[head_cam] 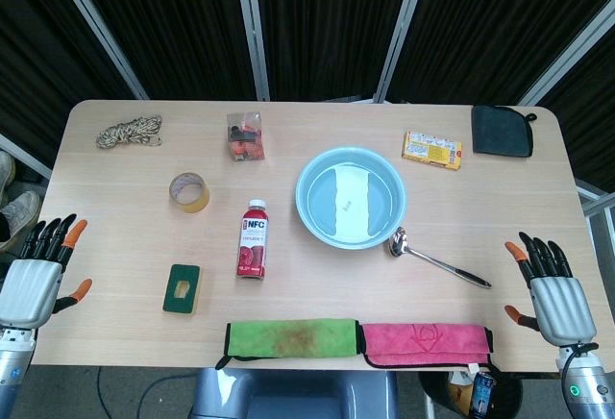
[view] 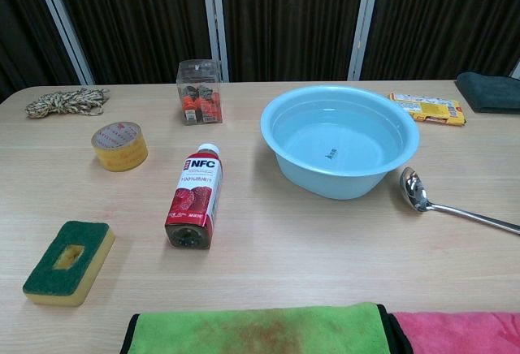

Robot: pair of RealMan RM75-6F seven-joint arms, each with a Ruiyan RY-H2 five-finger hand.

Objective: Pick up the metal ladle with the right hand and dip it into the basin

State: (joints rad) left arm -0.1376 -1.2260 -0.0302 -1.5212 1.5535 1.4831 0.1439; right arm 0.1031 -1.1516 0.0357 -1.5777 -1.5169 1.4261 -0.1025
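The metal ladle [head_cam: 437, 258] lies flat on the table just right of the light blue basin [head_cam: 312, 209], its bowl by the basin's rim and its dark-tipped handle pointing right and toward me. In the chest view the ladle [view: 455, 204] lies beside the basin [view: 340, 182], which holds clear water. My right hand [head_cam: 553, 294] hovers at the table's front right corner, fingers spread, holding nothing, a short way right of the handle's end. At the front left edge my left hand [head_cam: 38, 270] is likewise open and empty. Neither hand shows in the chest view.
A red NFC bottle [head_cam: 252, 238] lies left of the basin. A tape roll [head_cam: 189, 192], a green-yellow sponge [head_cam: 181, 288], a rope coil [head_cam: 128, 133] and a clear box [head_cam: 245, 136] are on the left. A yellow packet [head_cam: 431, 149] and dark cloth [head_cam: 502, 131] sit far right. Green [head_cam: 290, 336] and pink [head_cam: 425, 344] towels line the front edge.
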